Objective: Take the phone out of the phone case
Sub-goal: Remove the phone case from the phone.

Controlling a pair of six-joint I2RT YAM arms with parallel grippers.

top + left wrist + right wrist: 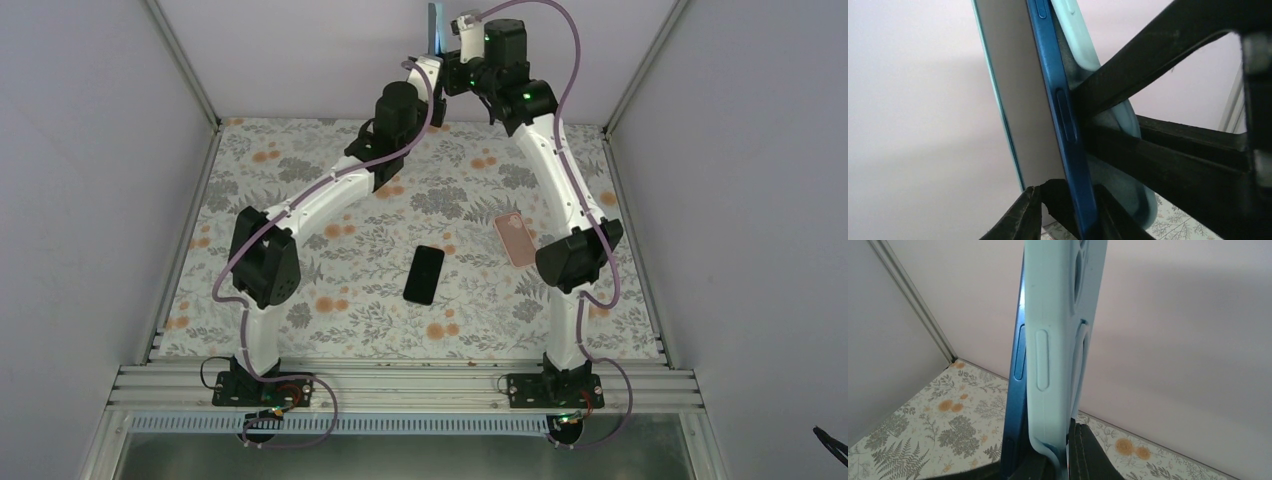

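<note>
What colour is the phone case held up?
The soft phone case is pale aqua; right wrist view shows it best.

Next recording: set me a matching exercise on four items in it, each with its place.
1 blue phone
2 light teal case
3 black phone
4 pink case

a flat on the table, centre
b flat near the right arm
c in the left pincer
d in the right pincer

Pairs: 1-c; 2-d; 3-a; 4-b
</note>
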